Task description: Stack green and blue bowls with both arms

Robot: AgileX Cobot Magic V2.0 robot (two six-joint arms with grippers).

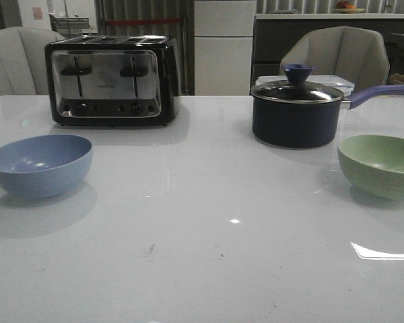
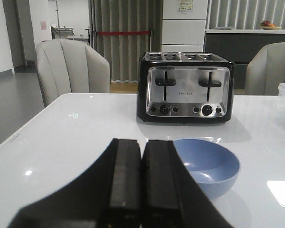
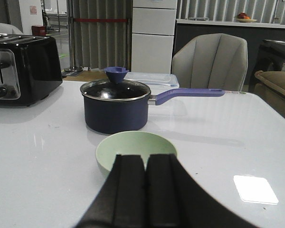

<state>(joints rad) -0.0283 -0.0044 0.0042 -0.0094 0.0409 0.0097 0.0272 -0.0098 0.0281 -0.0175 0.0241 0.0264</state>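
The dusty blue bowl (image 1: 40, 163) sits upright on the white table at the left. The pale green bowl (image 1: 380, 164) sits upright at the right edge. Neither gripper shows in the front view. In the left wrist view my left gripper (image 2: 141, 142) is shut and empty, short of the blue bowl (image 2: 209, 165), which lies just ahead and to one side. In the right wrist view my right gripper (image 3: 145, 157) is shut and empty, its fingers overlapping the near rim of the green bowl (image 3: 133, 146) in the picture.
A black and chrome toaster (image 1: 111, 79) stands at the back left. A dark navy lidded saucepan (image 1: 297, 111) with a purple handle stands at the back right, just behind the green bowl. Chairs (image 1: 337, 57) stand beyond the table's far edge.
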